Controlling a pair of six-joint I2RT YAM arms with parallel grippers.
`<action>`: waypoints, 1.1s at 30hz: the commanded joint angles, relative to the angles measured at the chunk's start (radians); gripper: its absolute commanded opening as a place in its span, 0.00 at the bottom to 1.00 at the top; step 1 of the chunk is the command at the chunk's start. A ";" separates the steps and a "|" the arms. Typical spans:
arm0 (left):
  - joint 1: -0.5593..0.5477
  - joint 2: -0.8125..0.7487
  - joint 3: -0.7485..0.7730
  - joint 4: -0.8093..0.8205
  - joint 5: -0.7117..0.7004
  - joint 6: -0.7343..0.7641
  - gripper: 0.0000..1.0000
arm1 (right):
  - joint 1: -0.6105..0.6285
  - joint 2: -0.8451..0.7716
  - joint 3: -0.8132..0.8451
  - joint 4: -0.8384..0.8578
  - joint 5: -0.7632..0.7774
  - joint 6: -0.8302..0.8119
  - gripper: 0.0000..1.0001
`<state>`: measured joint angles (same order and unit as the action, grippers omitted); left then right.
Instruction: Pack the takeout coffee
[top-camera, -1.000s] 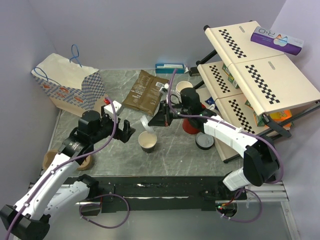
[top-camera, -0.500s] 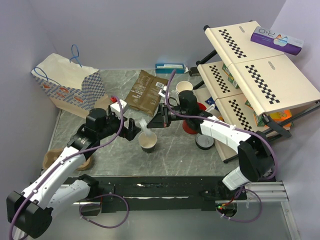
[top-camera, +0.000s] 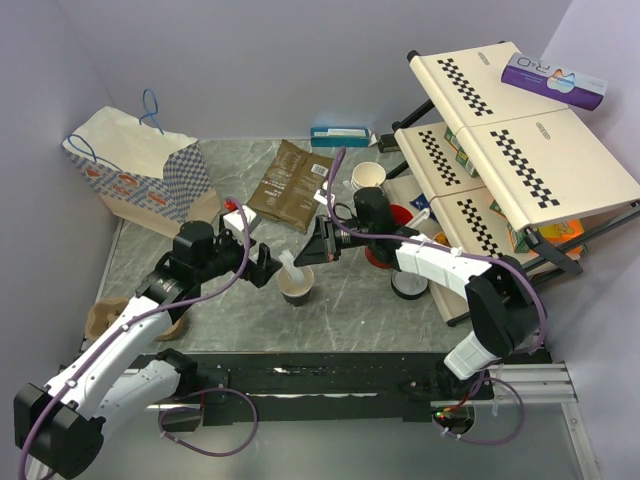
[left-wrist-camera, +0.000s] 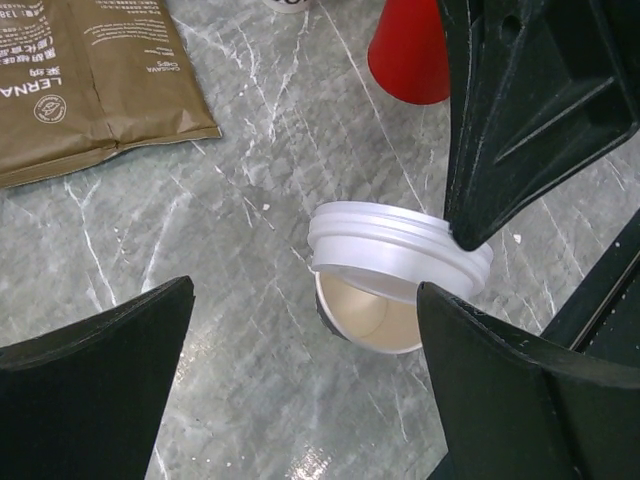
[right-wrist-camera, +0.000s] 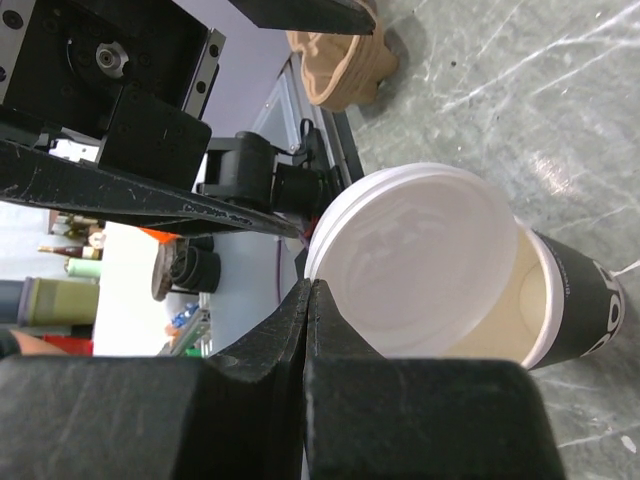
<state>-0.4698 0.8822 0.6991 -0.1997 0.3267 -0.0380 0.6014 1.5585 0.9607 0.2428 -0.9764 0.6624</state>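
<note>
The takeout coffee cup (top-camera: 297, 289) stands upright mid-table, dark-sleeved with a cream inside (left-wrist-camera: 372, 318). Its white lid (top-camera: 290, 265) hangs tilted over the cup's mouth, one edge low on the rim (left-wrist-camera: 400, 243). My right gripper (top-camera: 312, 250) is shut on the lid's edge, and in the right wrist view the closed tips (right-wrist-camera: 312, 286) meet at the lid (right-wrist-camera: 420, 250) above the cup (right-wrist-camera: 575, 310). My left gripper (top-camera: 266, 266) stands open just left of the cup, and the cup lies ahead between its fingers (left-wrist-camera: 305, 300).
A patterned paper bag (top-camera: 135, 165) stands at the back left. A brown coffee pouch (top-camera: 290, 182) lies behind the cup. A red cup (top-camera: 383, 252), a black lid (top-camera: 410, 284) and a tiered rack (top-camera: 520, 150) are on the right. A cardboard carrier (top-camera: 103, 318) sits at the left edge.
My right gripper has brought the lid down and forward onto the cup's mouth. My left gripper has moved right, close to the cup, staying open.
</note>
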 joint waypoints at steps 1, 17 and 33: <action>0.002 -0.032 -0.023 0.042 0.034 0.003 0.99 | -0.009 0.018 -0.004 0.029 -0.038 0.013 0.00; 0.002 -0.022 -0.058 0.085 0.072 -0.014 0.99 | -0.051 0.012 -0.020 -0.048 -0.022 0.005 0.00; 0.002 0.023 -0.101 0.148 0.084 -0.048 0.99 | -0.063 0.006 -0.022 -0.083 -0.010 -0.009 0.01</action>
<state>-0.4698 0.8993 0.6044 -0.1146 0.3882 -0.0540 0.5453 1.5608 0.9401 0.1593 -0.9836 0.6605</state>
